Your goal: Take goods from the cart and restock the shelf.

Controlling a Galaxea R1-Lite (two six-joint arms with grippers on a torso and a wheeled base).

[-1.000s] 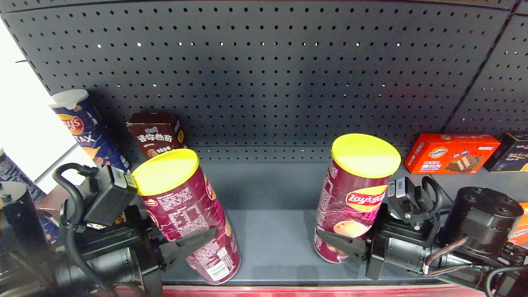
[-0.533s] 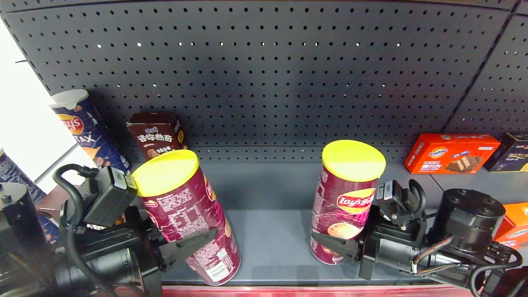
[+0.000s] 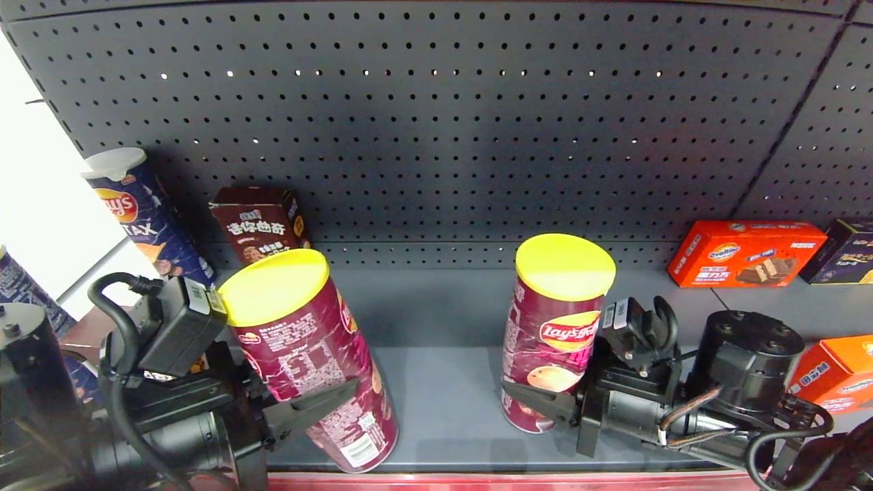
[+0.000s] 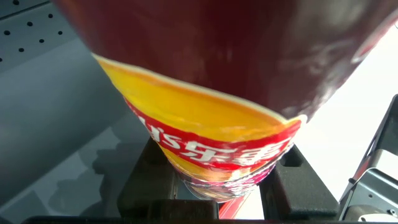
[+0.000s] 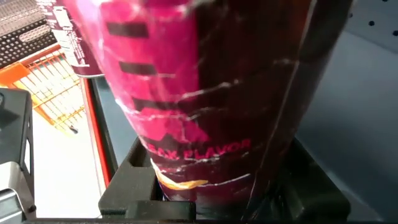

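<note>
- Dark grey pegboard [image 3: 436, 123] backs a grey shelf [image 3: 443, 402] with a red strip [image 3: 477, 481] along its front edge.
- Left chip can [image 3: 307, 354] is a maroon tube with a flat yellow lid and white print and a barcode on the side facing out. It tilts, lid toward the left and base by the shelf's front edge. Whether the base touches the shelf cannot be told.
- Right chip can [image 3: 552, 341] has the same maroon body and yellow lid, with a red and yellow logo facing out. It is close to upright over the middle of the shelf, well apart from the other can.
- Left gripper [image 3: 310, 399] grasps the left chip can low on its body; one dark finger crosses the front of the tube. In the left wrist view the fingers [image 4: 149, 180] press against both sides of the can [image 4: 211, 93].
- Right gripper [image 3: 545, 395] is clamped on the lower part of the right chip can, which stands between the gripper's fingers in the right wrist view [image 5: 217, 93].
- An orange wire basket [image 5: 56, 93] lies below the shelf edge.
- At the back left stand a blue chip can [image 3: 140, 211] and a brown box [image 3: 259, 221]; at the right sit an orange box [image 3: 747, 252], a dark box [image 3: 846, 252] and a second orange box [image 3: 832, 372].
</note>
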